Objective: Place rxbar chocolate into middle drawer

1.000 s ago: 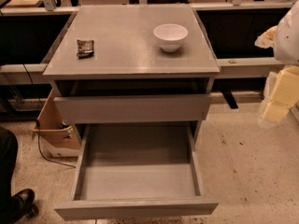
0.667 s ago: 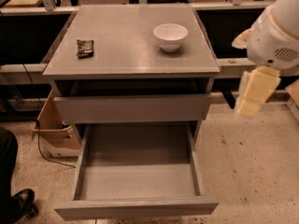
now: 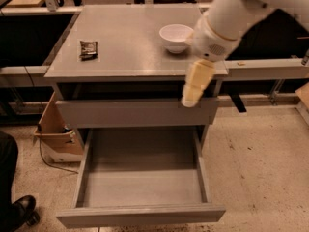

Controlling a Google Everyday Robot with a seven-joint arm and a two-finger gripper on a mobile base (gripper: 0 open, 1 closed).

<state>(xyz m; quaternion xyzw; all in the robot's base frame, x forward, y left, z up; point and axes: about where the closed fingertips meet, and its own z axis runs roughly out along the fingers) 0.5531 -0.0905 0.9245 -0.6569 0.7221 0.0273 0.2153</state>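
- The rxbar chocolate [image 3: 88, 49] lies flat on the cabinet's top surface [image 3: 130, 57], well off to the left of the gripper [image 3: 190, 96] and above it in the view. Nothing touches the bar.
- The gripper hangs pointing downward at the right front edge of the surface, its tip in front of the upper drawer front [image 3: 130, 112]. It carries nothing; it is spread wide open.
- The middle drawer [image 3: 140, 187] sits below the gripper and a little to its left — pulled fully out, with nothing lying on its flat grey floor.
- A white bowl [image 3: 175, 36] stands on the surface just above the gripper, near the arm's wrist and far closer to it than the bar is.
- Progress, as I judge it: the drawer is open and ready, so that part needs no work. The bar is not yet grasped — reaching left across the surface, picking it up, carrying it down and releasing it in the drawer all remain.
- A cardboard box [image 3: 53, 129] sits on the floor far to the gripper's left, beside the cabinet.
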